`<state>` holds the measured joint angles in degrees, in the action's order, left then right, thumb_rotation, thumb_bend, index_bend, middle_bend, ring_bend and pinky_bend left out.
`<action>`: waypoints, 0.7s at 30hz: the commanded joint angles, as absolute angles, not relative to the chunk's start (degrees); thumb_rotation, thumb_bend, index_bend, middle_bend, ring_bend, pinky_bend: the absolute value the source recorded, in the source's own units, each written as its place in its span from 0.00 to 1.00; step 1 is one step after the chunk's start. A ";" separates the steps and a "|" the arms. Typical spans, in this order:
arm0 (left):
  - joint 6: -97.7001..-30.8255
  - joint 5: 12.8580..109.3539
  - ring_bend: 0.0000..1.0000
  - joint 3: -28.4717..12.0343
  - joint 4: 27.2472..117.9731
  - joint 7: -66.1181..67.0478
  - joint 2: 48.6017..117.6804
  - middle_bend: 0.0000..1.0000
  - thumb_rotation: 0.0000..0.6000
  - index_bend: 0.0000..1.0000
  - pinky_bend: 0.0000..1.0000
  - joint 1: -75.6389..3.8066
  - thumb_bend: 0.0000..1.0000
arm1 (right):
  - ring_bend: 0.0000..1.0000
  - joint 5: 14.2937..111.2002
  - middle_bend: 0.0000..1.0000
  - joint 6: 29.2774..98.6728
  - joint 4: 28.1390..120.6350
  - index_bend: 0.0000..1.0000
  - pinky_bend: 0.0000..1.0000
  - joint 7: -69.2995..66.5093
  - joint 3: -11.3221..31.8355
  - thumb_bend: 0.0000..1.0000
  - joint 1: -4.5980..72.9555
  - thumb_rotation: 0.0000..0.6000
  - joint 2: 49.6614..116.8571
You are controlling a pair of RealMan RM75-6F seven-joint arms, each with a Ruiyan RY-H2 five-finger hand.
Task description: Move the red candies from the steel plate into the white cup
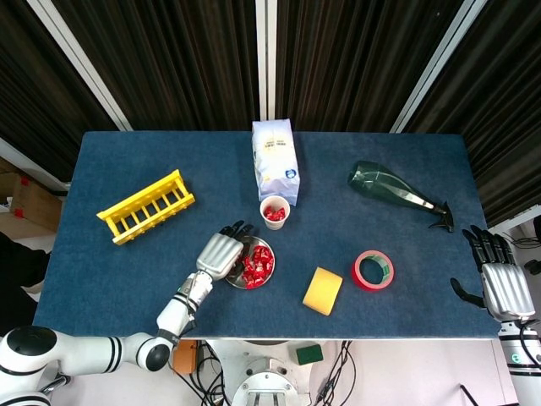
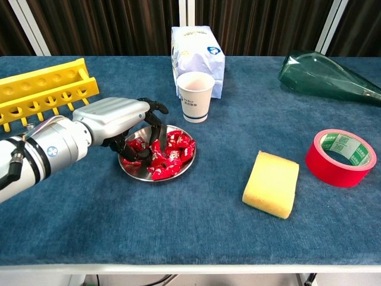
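1. At the near right edge of the table, the right hand rests with its fingers spread and nothing in it, well apart from the work; it shows in the head view only.
2. A little further in lie a yellow sponge and a red tape roll, both right of the plate and out of the way.
3. Near the middle, the steel plate holds a heap of red candies. The left hand reaches over the plate's left side, fingers curled down among the candies, probably to gather some; whether it has closed on any, I cannot tell.
4. Just beyond the plate stands the white cup, upright, with some candies already inside in the head view. The lift across looks short and unobstructed.
5. Farther back, a white bag stands right behind the cup, a yellow rack lies far left, and a green bottle lies on its side far right.
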<state>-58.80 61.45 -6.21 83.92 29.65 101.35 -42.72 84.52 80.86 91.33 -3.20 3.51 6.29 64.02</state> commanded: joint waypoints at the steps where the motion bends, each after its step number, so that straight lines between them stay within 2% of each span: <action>1: -58.62 61.39 0.02 -6.29 83.90 29.40 101.39 0.11 1.00 0.59 0.20 -42.63 0.38 | 0.00 84.50 0.00 80.88 91.37 0.00 0.00 -3.21 3.52 0.29 6.28 1.00 63.99; 14: -59.28 62.56 0.03 -7.68 86.29 25.87 99.50 0.15 1.00 0.64 0.20 -41.61 0.40 | 0.00 84.48 0.00 80.76 91.29 0.00 0.00 -3.25 3.52 0.29 6.35 1.00 64.01; 21: -60.99 63.21 0.03 -9.04 90.86 25.79 95.64 0.15 1.00 0.64 0.20 -41.02 0.40 | 0.00 84.47 0.00 80.81 91.34 0.00 0.00 -3.15 3.51 0.29 6.33 1.00 64.07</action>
